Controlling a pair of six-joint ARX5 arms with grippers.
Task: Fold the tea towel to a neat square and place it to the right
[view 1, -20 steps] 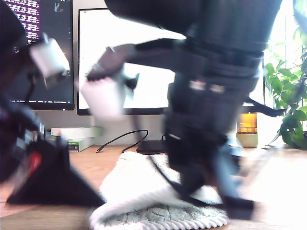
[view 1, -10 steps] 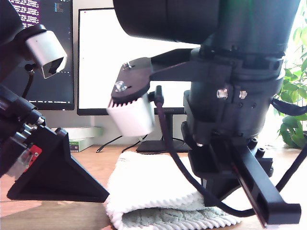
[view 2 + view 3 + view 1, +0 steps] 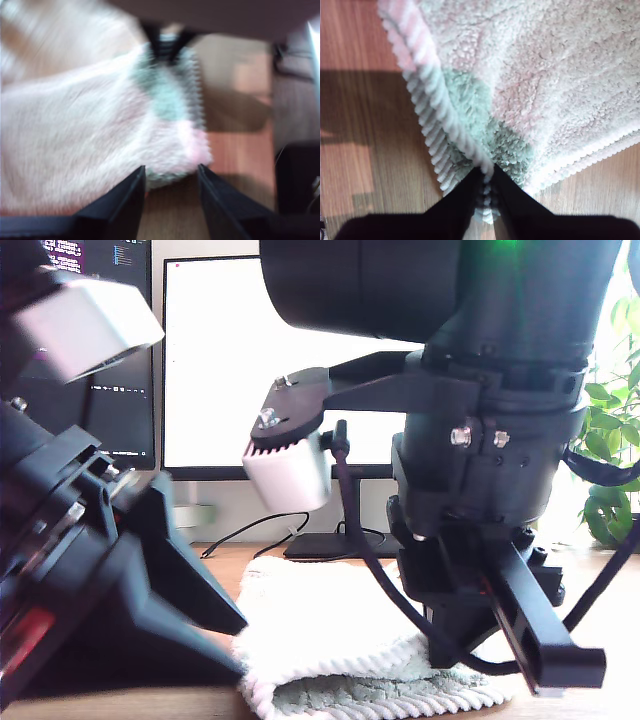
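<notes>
Towel: off-white terry, corded edge, folded over on the wooden desk, low centre in the exterior view, before a monitor.

My second gripper: jaws pinched on the towel's corded edge.

My first gripper: jaws apart, towel edge at the tips; picture blurred, contact unclear.

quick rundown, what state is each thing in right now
tea towel: folded over on itself, lying on the wooden desk, ribbed edge showing
my first hand: jaws apart, at the towel's edge with nothing between them; picture is blurred
my second hand: jaws closed, pinching the towel's corded edge
white monitor: on, bright screen
dark monitor: on, showing text
small lamp: cannot tell
</notes>
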